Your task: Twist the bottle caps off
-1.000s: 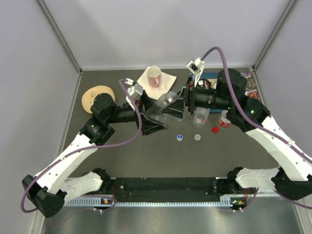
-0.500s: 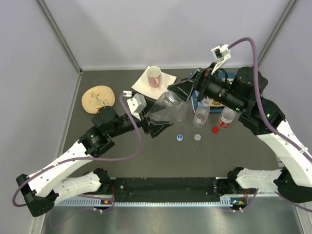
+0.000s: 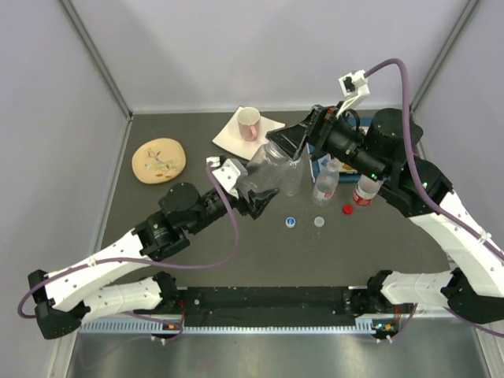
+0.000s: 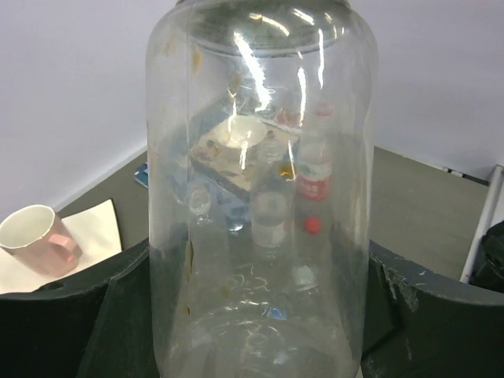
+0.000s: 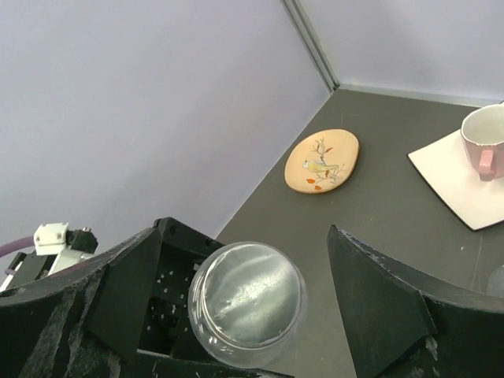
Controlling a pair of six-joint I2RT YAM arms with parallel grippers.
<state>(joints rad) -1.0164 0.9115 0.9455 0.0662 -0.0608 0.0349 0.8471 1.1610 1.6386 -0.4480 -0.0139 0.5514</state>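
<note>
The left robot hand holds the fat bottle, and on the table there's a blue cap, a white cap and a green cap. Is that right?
Almost. The third cap is a red cap, not green. The top view shows it on the table near the white cap and the blue cap. The left gripper does hold the fat bottle.

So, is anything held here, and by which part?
The left gripper holds the squat bottle around its lower body. The right gripper stands open astride its cap, holding nothing.
</note>
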